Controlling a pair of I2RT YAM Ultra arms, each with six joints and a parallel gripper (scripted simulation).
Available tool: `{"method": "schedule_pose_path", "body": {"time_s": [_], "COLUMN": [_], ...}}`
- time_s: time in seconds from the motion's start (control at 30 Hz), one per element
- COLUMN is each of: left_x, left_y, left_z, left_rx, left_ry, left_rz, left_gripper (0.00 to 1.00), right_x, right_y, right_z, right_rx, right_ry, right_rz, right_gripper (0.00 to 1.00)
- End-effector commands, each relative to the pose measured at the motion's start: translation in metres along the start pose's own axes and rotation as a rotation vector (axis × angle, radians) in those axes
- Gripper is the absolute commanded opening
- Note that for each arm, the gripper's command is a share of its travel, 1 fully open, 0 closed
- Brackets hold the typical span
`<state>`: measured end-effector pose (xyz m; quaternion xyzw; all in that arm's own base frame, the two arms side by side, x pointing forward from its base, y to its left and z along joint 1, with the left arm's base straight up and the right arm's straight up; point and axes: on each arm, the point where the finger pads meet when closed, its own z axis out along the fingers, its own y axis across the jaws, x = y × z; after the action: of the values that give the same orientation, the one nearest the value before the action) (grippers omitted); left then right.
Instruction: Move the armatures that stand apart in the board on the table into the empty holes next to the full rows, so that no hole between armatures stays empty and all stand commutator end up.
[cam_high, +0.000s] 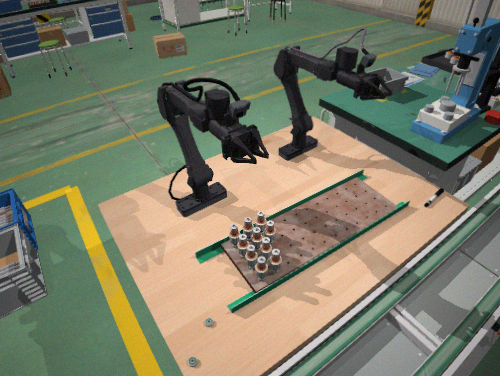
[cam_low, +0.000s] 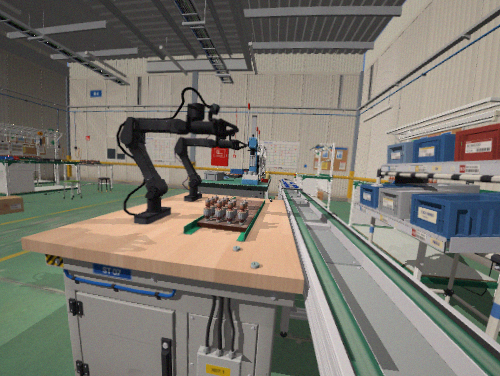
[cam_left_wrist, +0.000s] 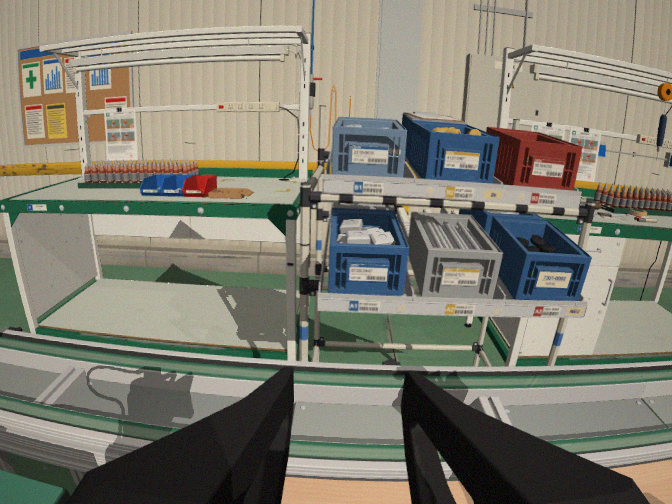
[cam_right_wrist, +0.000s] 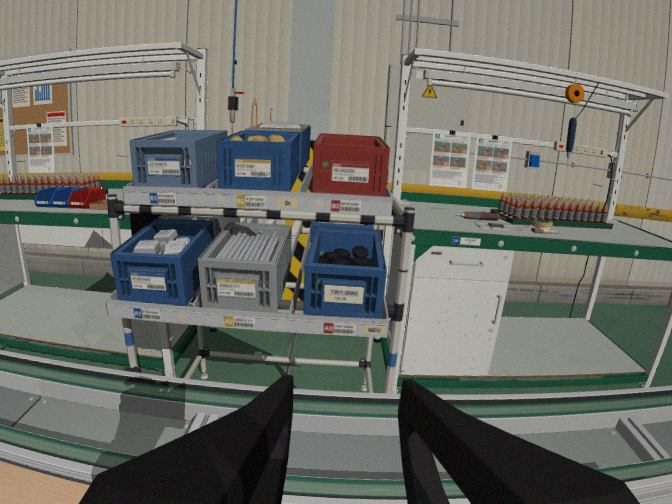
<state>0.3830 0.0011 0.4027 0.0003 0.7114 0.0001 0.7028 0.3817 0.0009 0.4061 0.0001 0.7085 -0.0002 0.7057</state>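
Several armatures (cam_high: 256, 236) (cam_low: 231, 214) stand upright, commutator ends up, in one close block at one end of the brown board (cam_high: 367, 192). Two rows across that end look full, and a third row beside them holds two. No armature stands apart from the block, and the other holes look empty. My left gripper (cam_high: 386, 95) (cam_left_wrist: 348, 386), on the far arm in the top view, is partly open and empty, high beyond the far end of the board. My right gripper (cam_high: 261, 159) (cam_right_wrist: 346, 394), on the near arm, is partly open and empty above the table, behind the block.
Green rails (cam_high: 240, 303) (cam_high: 205, 253) run along both long sides of the board. Two small round parts (cam_high: 209, 322) (cam_high: 193, 361) and a marker (cam_high: 434, 197) lie on the table. A green bench (cam_high: 370, 115) with a blue press (cam_high: 475, 65) adjoins the far end. A conveyor runs alongside.
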Motion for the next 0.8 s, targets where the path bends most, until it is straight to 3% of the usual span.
{"method": "schedule_pose_path", "body": {"time_s": [0.0,0.23,0.43,0.6,0.77], "left_x": [-0.009,-0.032,-0.031,-0.004,-0.003], "left_y": [-0.005,0.001,0.002,0.004,0.000], "left_z": [-0.011,-0.015,-0.010,0.003,-0.002], "left_rx": [0.009,-0.006,-0.010,-0.016,-0.005], "left_ry": [-0.019,-0.073,-0.074,-0.009,-0.006], "left_rz": [0.007,0.003,0.001,-0.001,-0.004], "left_gripper": [0.37,0.37,0.37,0.37,0.37], "right_x": [0.009,-0.027,-0.008,0.018,-0.007], "right_y": [0.001,0.001,0.002,0.002,0.003], "right_z": [0.003,-0.013,-0.004,0.007,-0.001], "right_rx": [-0.007,-0.009,-0.010,-0.011,-0.013], "right_ry": [0.029,-0.058,-0.014,0.046,-0.016], "right_rz": [-0.004,-0.004,-0.003,-0.002,-0.002], "right_gripper": [0.37,0.37,0.37,0.37,0.37]}}
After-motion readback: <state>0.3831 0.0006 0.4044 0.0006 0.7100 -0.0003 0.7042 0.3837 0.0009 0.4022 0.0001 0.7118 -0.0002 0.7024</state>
